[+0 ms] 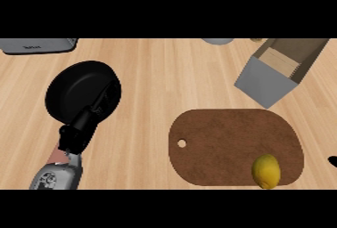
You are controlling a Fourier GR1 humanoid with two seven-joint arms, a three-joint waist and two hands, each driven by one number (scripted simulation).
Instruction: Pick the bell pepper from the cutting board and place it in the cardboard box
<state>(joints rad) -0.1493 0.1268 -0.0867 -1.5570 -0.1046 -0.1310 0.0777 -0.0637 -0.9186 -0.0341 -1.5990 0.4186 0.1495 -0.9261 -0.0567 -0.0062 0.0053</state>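
Observation:
A yellow bell pepper (266, 171) lies on the lower right part of the brown cutting board (223, 142). The cardboard box (280, 71), grey outside and brown inside, stands open and tilted beyond the board at the upper right. My left hand (72, 138) shows at the lower left, far from the pepper, its black shape merging with a black pan behind it. Only a black sliver of my right hand (333, 161) shows at the right edge, just right of the board.
A black frying pan (82, 89) lies at the left, its handle pointing toward my left hand. A grey toaster (36, 45) sits at the top left and a pale bowl (217, 41) at the top edge. Bare wooden counter (171, 75) separates them.

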